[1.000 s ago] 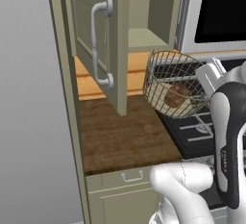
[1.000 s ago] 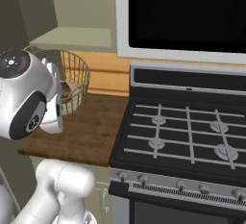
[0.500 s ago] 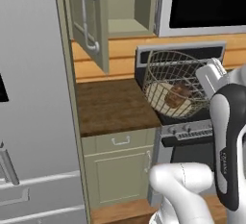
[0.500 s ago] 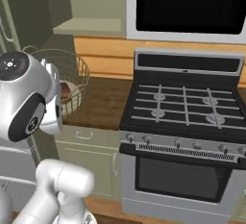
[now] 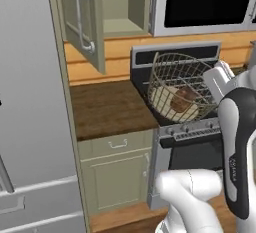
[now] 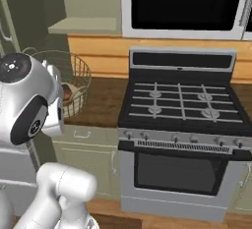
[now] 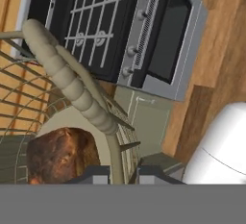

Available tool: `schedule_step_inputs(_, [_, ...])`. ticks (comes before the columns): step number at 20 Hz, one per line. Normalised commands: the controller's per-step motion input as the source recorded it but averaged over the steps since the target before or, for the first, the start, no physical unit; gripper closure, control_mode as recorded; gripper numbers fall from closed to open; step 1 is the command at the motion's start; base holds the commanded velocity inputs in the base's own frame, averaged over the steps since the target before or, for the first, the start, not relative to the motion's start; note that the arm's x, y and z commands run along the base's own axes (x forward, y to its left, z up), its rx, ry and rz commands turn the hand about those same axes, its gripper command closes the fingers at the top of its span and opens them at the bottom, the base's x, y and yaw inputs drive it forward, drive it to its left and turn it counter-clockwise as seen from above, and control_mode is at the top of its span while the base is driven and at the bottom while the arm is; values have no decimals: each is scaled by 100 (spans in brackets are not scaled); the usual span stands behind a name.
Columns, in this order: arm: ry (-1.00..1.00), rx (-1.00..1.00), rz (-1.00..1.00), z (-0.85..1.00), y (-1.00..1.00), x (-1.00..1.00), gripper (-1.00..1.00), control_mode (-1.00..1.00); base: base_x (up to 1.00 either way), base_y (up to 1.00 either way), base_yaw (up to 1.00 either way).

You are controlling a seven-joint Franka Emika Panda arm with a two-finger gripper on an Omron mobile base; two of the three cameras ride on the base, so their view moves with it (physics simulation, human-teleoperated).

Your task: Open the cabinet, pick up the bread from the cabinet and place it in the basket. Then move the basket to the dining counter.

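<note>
Fingers [image 7: 116, 174] nearly closed, pinching the rim of the wire mesh basket [image 5: 177, 93] just below its braided rim handle [image 7: 67, 76]. Basket held tilted in the air in front of the gas stove [image 6: 179, 102], beside the short wooden desk [image 5: 107, 108]. Bread [image 5: 183, 99], reddish-brown, lying inside the basket on its cream base, close to the gripped side. Wall cabinet [image 5: 80, 19] standing open above the desk, door swung outward, silver bar handle [image 5: 82, 19] facing out. Black microwave [image 6: 183, 4] mounted above the stove.
</note>
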Motion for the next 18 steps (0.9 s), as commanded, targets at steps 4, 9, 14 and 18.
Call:
schedule_step_inputs(4, [0, 0, 0, 0, 0, 0, 100, 100, -10, 0, -72])
schedule_step_inputs(9, [0, 0, 0, 0, 0, 0, 100, 100, -13, 0, -76])
schedule_step_inputs(14, [0, 0, 0, 0, 0, 0, 100, 100, -11, 0, -78])
schedule_step_inputs(18, [0, 0, 0, 0, 0, 0, 100, 100, -10, 0, -77])
